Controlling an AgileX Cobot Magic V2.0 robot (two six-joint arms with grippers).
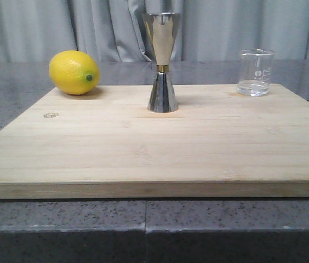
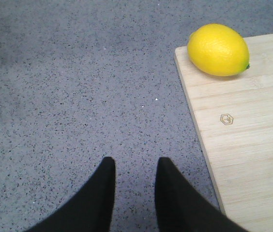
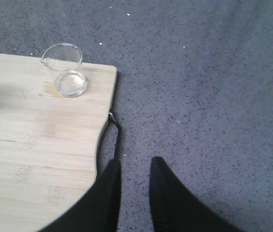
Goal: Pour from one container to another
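A small clear glass beaker [image 1: 256, 73] with white marks stands upright at the far right corner of the wooden board [image 1: 143, 148], a little clear liquid in its bottom. The right wrist view shows the beaker [image 3: 65, 70] too, well ahead of my right gripper [image 3: 134, 164], which hangs open and empty over the grey counter beside the board's edge. The tall steel jigger [image 1: 162, 63] with a gold band at its waist stands upright at the board's far middle. My left gripper [image 2: 134, 163] is open and empty over the counter, left of the board. Neither gripper shows in the front view.
A yellow lemon [image 1: 74, 72] lies on the board's far left corner, also seen as the lemon [image 2: 218, 50] in the left wrist view. The board has a dark handle [image 3: 115, 137] on its right side. Grey speckled counter [image 2: 78, 87] surrounds the board; a grey curtain [image 1: 45, 27] hangs behind.
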